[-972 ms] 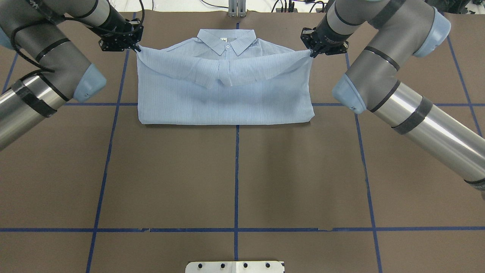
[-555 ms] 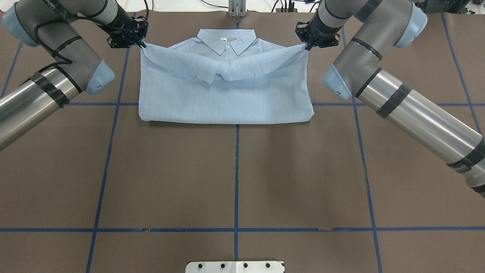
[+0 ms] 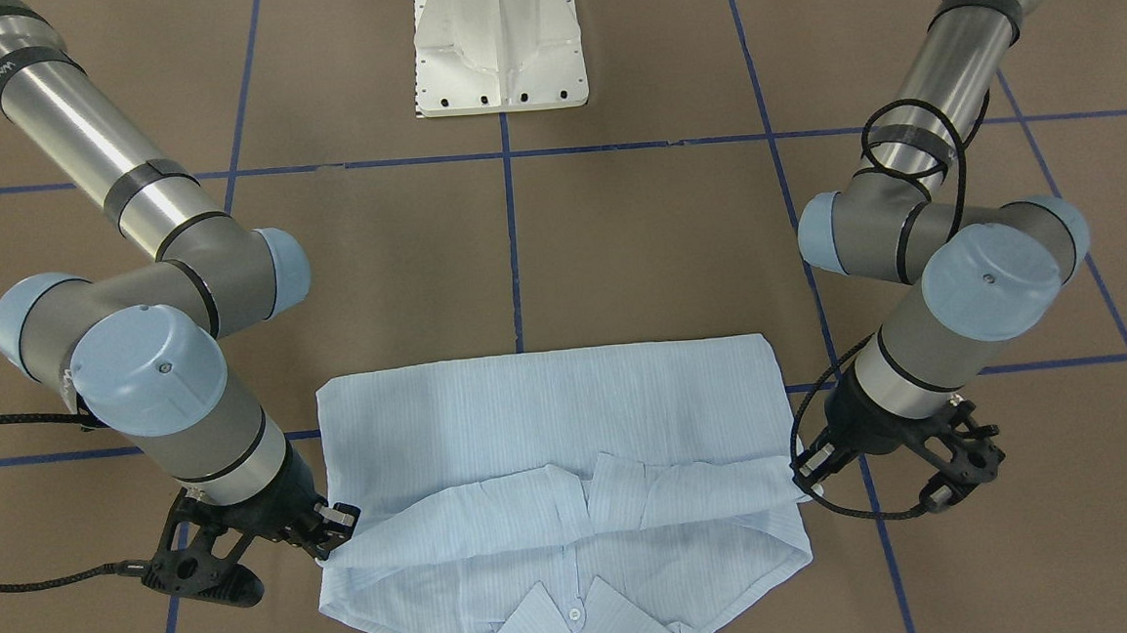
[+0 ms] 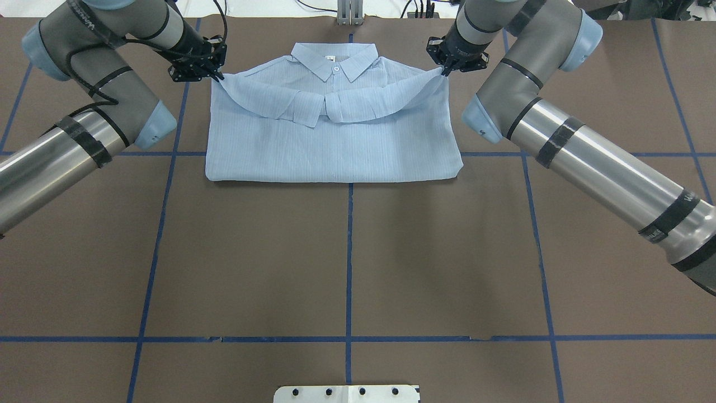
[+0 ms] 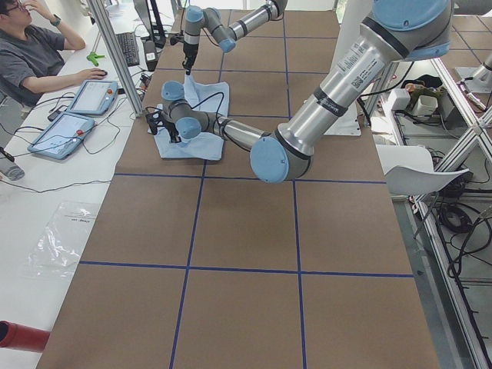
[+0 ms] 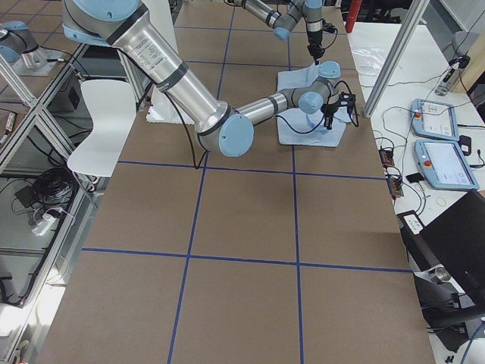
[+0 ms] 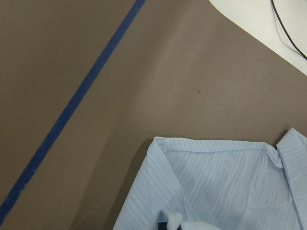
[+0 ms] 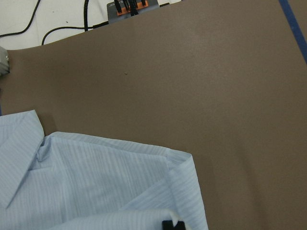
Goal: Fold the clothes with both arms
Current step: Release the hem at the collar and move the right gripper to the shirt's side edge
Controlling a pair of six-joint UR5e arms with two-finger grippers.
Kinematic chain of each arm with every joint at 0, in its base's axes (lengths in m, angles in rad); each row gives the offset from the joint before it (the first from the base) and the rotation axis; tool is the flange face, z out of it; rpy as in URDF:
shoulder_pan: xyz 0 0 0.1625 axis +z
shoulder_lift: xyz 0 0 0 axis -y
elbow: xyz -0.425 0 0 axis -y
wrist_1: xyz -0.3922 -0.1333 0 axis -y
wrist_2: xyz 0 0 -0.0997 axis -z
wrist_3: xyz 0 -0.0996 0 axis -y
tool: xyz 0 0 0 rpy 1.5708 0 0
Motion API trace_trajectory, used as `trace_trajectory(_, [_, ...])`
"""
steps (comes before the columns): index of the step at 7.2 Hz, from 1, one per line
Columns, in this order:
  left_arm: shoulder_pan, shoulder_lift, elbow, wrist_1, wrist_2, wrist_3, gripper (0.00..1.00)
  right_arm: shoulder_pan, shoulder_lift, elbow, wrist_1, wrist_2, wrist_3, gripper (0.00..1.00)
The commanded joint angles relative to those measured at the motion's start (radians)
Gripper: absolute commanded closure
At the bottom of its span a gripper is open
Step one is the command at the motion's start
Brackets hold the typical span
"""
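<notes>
Toward the tabletop's (image 4: 347, 268) far edge, mid-fold: left fingers (image 4: 216, 74) and right fingers (image 4: 446, 68) each clamped on a raised corner of the shirt (image 4: 335, 145), next likely lowering short of the collar (image 4: 335, 59) and letting go.

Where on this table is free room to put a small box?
The widest bare patch is the table between the folded near edge of the shirt and the white base plate. It is crowded at the far side: the left gripper and right gripper pinch shirt corners there, and the left arm and right arm overhang the sides.
</notes>
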Motion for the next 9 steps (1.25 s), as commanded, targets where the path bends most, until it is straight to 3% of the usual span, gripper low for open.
trace_trajectory(1, [0.001,0.004,-0.003,-0.003,-0.001,0.007,0.01,-0.016,-0.022,0.002,0.057,-0.015,-0.027,0.0])
trace_trajectory(4, [-0.007,0.022,-0.05,0.011,-0.011,0.005,0.01,-0.032,-0.168,0.187,0.076,-0.002,-0.084,0.0])
trace_trajectory(6, [-0.007,0.056,-0.113,0.017,-0.01,0.002,0.01,-0.13,-0.259,0.32,0.073,0.0,-0.065,0.0])
trace_trajectory(9, [-0.007,0.073,-0.228,0.121,-0.008,-0.002,0.01,-0.169,-0.358,0.405,0.067,0.001,-0.047,0.0])
